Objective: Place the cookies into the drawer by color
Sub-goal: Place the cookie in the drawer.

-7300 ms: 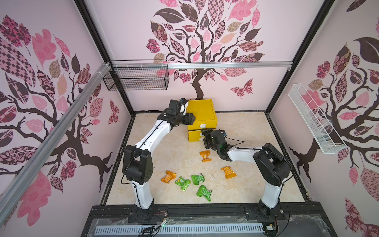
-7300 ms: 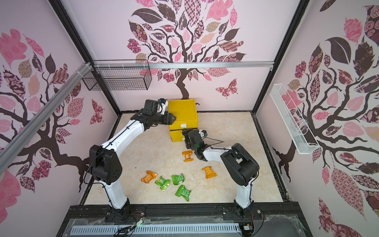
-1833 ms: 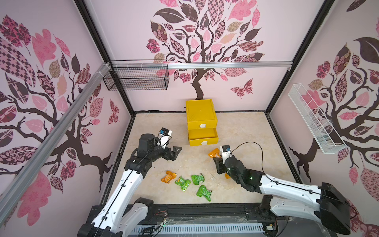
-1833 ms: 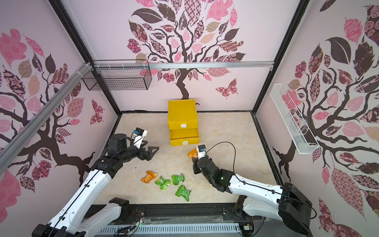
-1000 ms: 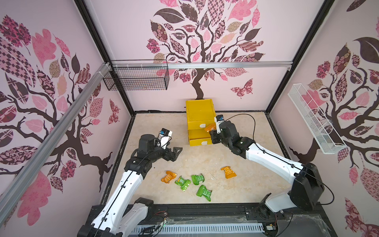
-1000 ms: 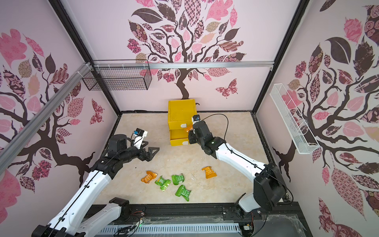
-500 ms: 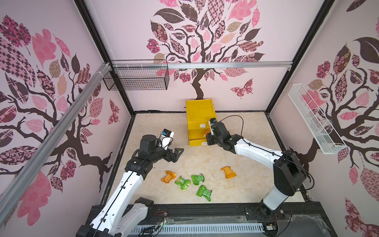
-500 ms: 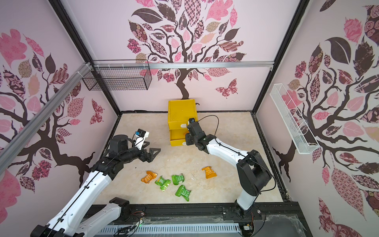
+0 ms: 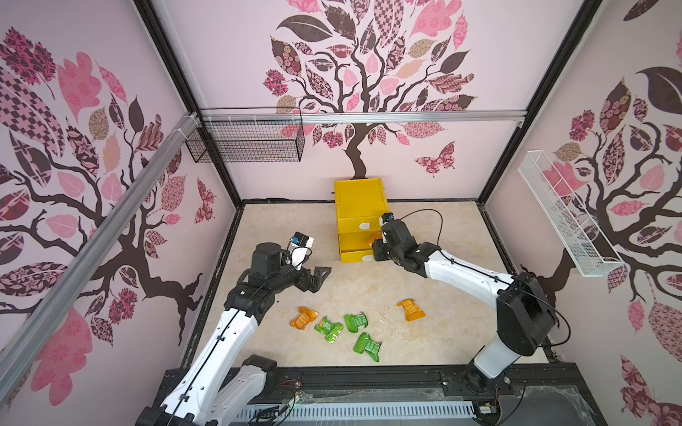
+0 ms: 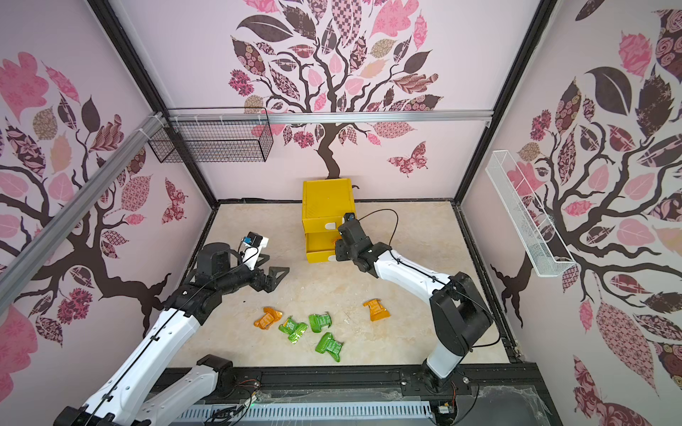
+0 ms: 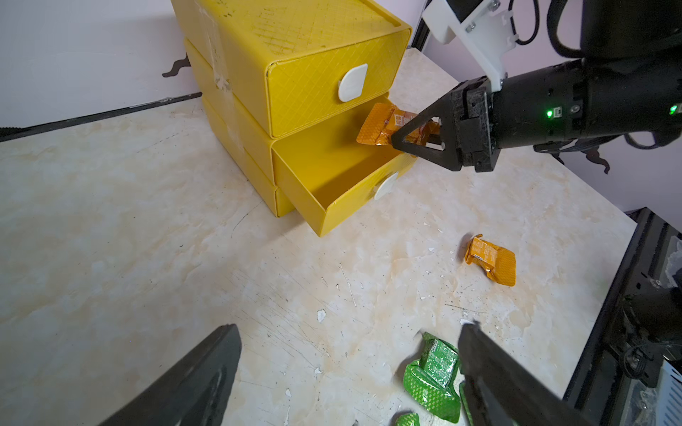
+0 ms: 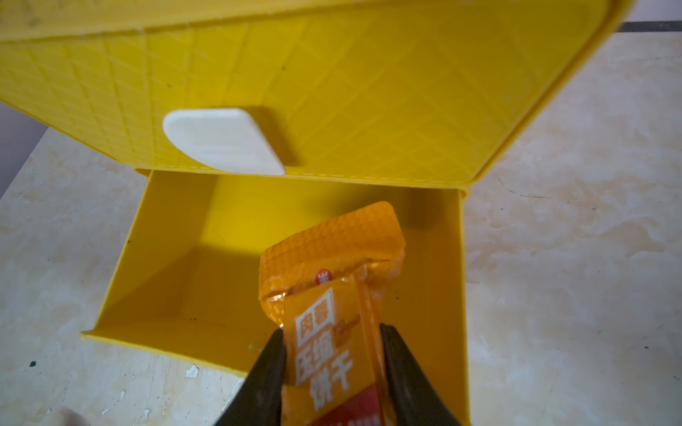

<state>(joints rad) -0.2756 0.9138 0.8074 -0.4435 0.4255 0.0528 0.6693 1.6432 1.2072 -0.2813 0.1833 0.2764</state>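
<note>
While shiny orange cookie [image 12: 328, 258] hangs over open drawer [image 12: 173, 228] | right hand [image 12: 331, 335] pinches it | left hand [image 11: 347, 328] spread, empty

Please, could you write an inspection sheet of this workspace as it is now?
Surface: beige marbled table, scratched.
Job's things: yellow drawer chest, middle drawer open; held orange cookie above it; two loose orange cookies and three green cookies on the table; black ones: nothing seen.
Clutter: white flakes.
Pincers: left pincer open, empty; right pincer shut on the held orange cookie.
Cables: black cable loops off the right wrist.
Surroundings: patterned walls; black wire basket; white wire rack.
</note>
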